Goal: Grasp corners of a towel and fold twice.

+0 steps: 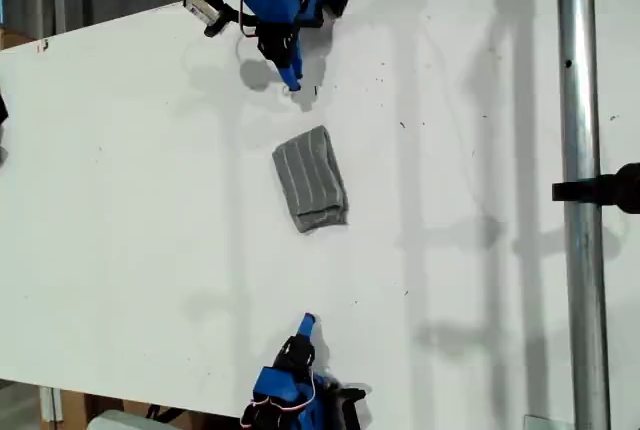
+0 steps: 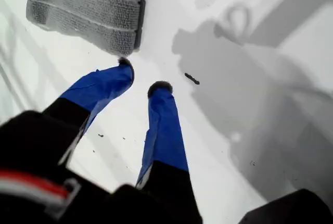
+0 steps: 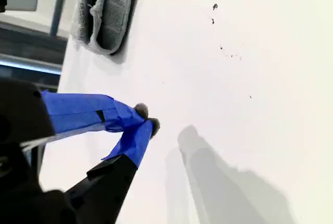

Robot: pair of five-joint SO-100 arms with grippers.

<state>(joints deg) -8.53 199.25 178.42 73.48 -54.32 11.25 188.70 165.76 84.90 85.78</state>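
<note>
The towel (image 1: 312, 180) lies folded into a small grey striped rectangle in the middle of the white table (image 1: 120, 200). Its thicker layered end points toward the exterior view's bottom. My first gripper (image 1: 290, 78) reaches in from the exterior view's top, a short way from the towel. In the first wrist view it (image 2: 141, 76) is open and empty, with one corner (image 2: 122, 52) of the towel (image 2: 88, 5) just beyond its fingertips. My second gripper (image 1: 307, 323) (image 3: 147, 119) is shut on nothing near the exterior view's bottom edge, well apart from the towel (image 3: 106, 15).
A metal pole (image 1: 580, 190) with a black clamp (image 1: 600, 190) runs down the exterior view's right side. The table's edge slants across the exterior view's top left. Small dark specks (image 2: 191, 78) dot the table surface.
</note>
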